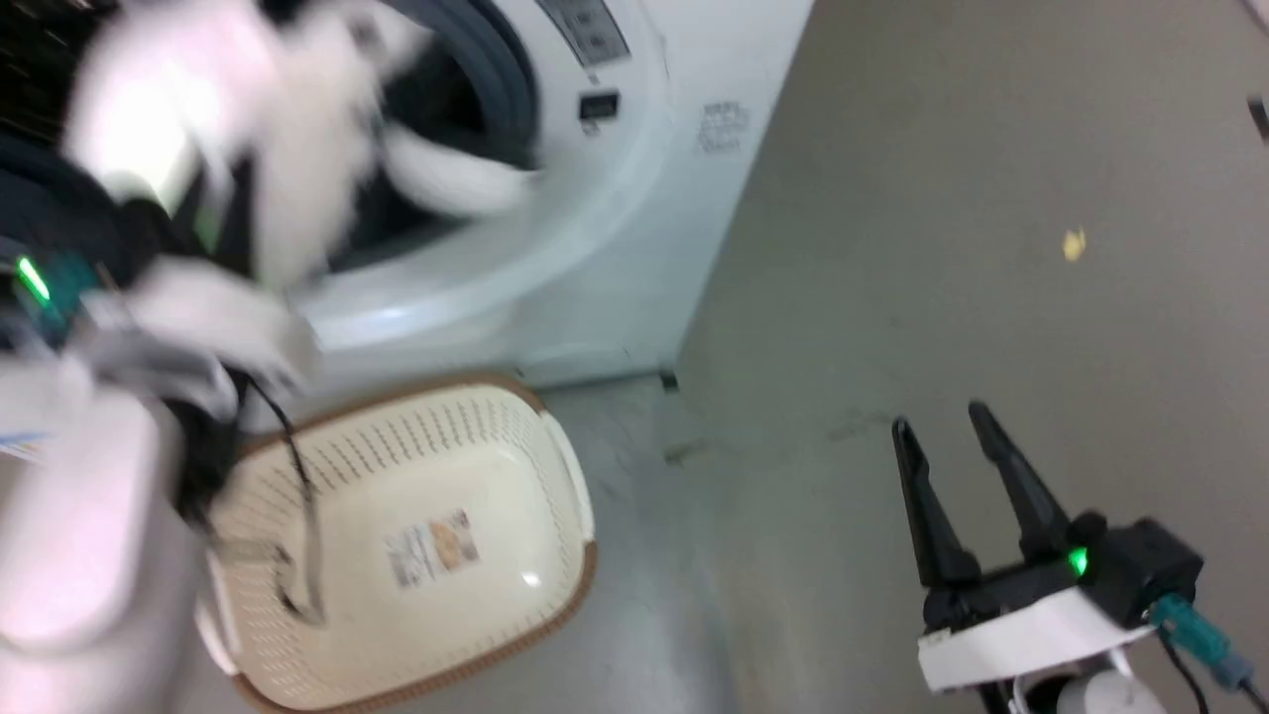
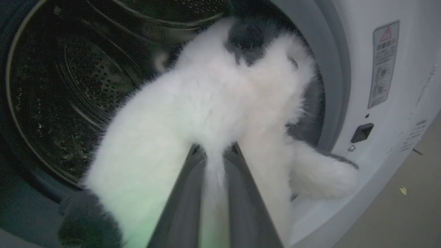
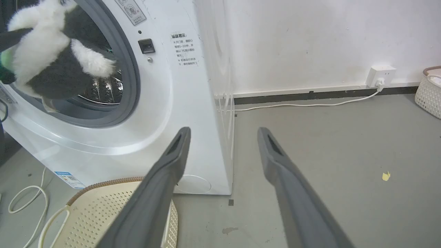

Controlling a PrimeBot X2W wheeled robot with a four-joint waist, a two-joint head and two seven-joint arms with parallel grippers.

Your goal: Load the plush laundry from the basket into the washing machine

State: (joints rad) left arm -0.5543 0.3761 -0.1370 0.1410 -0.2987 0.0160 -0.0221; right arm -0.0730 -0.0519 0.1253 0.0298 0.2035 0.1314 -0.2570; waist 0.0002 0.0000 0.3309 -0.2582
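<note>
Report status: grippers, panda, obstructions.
Left gripper shut on panda; right gripper open over floor. Panda at washer mouth, one limb over the grey ring. Drum looks unobstructed.

White wall (image 3: 310,41) at upper right, grey floor (image 3: 344,144) below; a socket (image 3: 380,73) far right, white cable (image 3: 303,104) trailing left

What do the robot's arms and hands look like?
The right tool has two long, dark grey, tapering fingers on a black base with a small green light, a white wrist plate and a teal plug. The left tool has the same dark fingers. The left forearm is pale and rounded, with a green light and a thin black cable by it.
</note>
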